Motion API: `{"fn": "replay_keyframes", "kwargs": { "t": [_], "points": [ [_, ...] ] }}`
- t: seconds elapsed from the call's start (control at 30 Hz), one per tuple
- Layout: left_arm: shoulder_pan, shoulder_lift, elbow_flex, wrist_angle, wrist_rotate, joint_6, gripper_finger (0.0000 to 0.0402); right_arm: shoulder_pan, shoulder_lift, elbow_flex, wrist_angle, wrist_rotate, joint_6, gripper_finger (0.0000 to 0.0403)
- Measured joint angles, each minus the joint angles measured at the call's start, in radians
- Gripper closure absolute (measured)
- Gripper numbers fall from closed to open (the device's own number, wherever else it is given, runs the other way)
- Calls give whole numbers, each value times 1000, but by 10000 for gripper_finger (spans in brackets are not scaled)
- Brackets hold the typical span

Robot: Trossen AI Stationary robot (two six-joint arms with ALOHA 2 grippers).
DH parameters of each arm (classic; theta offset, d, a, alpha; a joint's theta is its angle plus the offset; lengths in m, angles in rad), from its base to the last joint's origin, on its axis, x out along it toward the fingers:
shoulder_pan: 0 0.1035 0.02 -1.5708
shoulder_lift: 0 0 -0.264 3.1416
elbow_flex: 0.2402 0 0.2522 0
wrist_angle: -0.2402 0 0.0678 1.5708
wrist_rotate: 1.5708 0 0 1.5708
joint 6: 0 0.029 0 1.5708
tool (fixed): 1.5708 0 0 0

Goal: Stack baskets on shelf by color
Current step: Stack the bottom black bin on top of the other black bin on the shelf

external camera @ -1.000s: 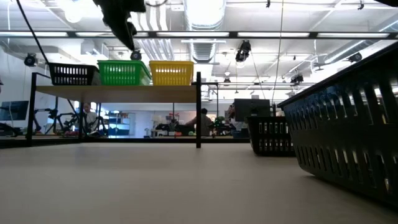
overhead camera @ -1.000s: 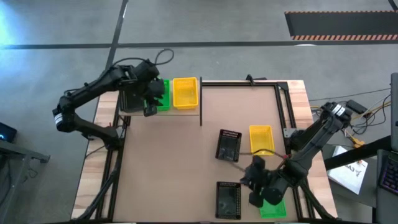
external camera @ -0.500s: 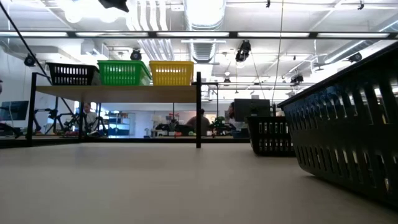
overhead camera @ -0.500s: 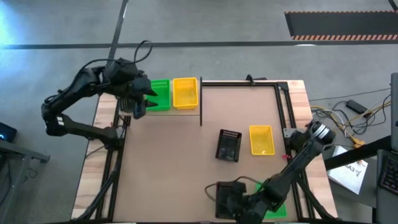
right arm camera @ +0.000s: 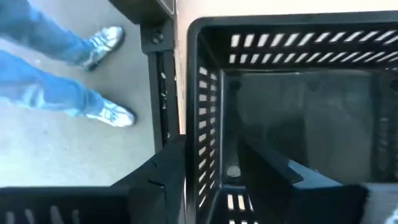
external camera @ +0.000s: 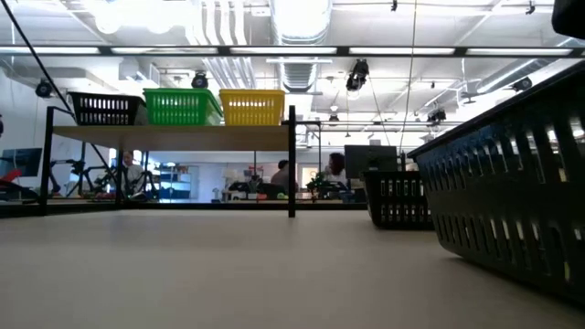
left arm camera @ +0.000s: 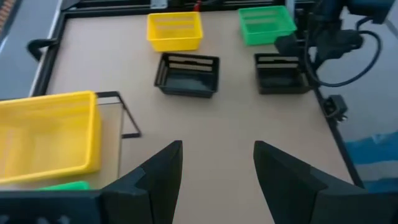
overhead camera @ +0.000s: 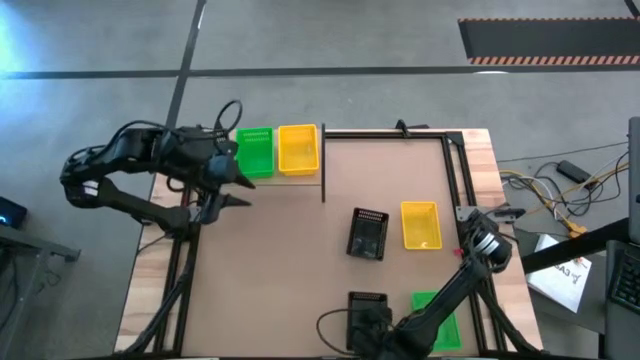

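Observation:
On the pale shelf (external camera: 174,137) stand a black basket (external camera: 105,108), a green one (overhead camera: 255,152) and a yellow one (overhead camera: 298,148) side by side. On the table rest a black basket (overhead camera: 368,233), a yellow one (overhead camera: 421,224), a green one (overhead camera: 440,318) and a second black basket (overhead camera: 368,305) at the near edge. My left gripper (left arm camera: 211,174) hangs open beside the shelf, holding nothing. My right gripper (right arm camera: 208,177) is open over the near black basket, one finger inside it and one outside. My right gripper comes down on the near black basket with its fingers astride the wall toward the table's near edge (right arm camera: 200,124), one finger (right arm camera: 267,168) inside and one (right arm camera: 165,177) outside. The basket rests flat on the table. Whether the fingers touch the wall, I cannot tell.
A black metal frame (overhead camera: 455,170) runs along the table's far and right sides, and a black post (external camera: 292,160) stands at the shelf's end. Beyond the table's near edge a person's legs and shoes (right arm camera: 74,81) stand on the floor.
My left gripper has drawn back from the green basket on the shelf, toward the table's left and near edges; that basket stays on the shelf. My right gripper has gone from over the green basket on the table toward the table's left, onto the near black basket.

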Motion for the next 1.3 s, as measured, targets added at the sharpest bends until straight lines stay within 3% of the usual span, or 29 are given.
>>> {"fn": "replay_keyframes", "kwargs": {
  "t": [0.33, 0.57, 0.7, 0.9, 1.03, 1.3],
  "points": [
    [-97, -47, 0, 0, -2, -5, 219, -62, 88, 183, -157, 4, -85, 385],
    [-113, -78, 0, 0, 1, 4, 219, -171, 57, 344, -200, -8, -345, 394],
    [-140, -78, 0, 1, 15, 28, 219, -253, 28, 460, -196, -86, -541, 394],
    [-241, -59, -1, 7, 115, 67, 219, -384, 23, 613, -213, -138, -781, 394],
    [-327, -35, -1, 1, 208, 144, 219, -456, 19, 657, -215, -234, -911, 394],
    [-409, 45, -8, 18, 175, 221, 219, -528, 9, 655, -216, -280, -1111, 394]
  ]
}}
